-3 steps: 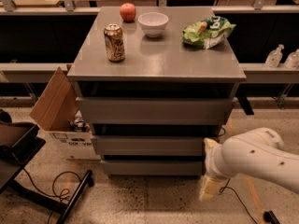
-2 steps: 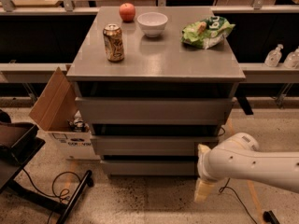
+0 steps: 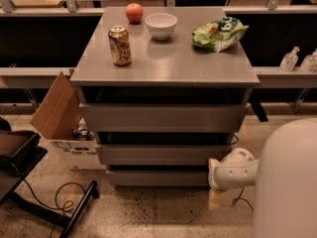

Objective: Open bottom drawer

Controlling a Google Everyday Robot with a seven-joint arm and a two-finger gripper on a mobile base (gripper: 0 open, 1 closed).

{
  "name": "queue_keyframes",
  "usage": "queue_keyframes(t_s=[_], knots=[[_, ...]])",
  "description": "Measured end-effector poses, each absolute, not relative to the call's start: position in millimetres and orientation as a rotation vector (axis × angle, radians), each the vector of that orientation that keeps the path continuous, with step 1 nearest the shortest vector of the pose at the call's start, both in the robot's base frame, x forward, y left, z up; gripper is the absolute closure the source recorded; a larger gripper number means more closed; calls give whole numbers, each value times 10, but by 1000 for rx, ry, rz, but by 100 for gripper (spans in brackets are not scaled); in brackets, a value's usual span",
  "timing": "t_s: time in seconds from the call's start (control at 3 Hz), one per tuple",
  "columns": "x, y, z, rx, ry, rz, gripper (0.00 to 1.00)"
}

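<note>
Grey cabinet [image 3: 168, 58]: bottom drawer [image 3: 157, 177] shut, pull not begun; gripper [image 3: 216, 200] low at front right corner; it's open and empty.

So the gripper [image 3: 216, 200] is hanging low down, pointing pretty much straight downward. The rounded white wrist [image 3: 232, 170] is sitting right above it, and the big fat white arm segment [image 3: 290, 182] is looming up just to the right of the gripper and above it, running out of view.
</note>
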State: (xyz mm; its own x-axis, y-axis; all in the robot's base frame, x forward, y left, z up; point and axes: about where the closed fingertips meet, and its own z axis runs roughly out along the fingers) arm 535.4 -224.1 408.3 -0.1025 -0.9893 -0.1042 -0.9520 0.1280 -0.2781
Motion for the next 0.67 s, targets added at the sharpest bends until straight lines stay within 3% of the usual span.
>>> queue_keyframes(t_s=[0.33,0.67], knots=[[5479,-2325,3347,-1946,2143,-178,0],[5441,-2318,3363,-1947,2147,-173,0]])
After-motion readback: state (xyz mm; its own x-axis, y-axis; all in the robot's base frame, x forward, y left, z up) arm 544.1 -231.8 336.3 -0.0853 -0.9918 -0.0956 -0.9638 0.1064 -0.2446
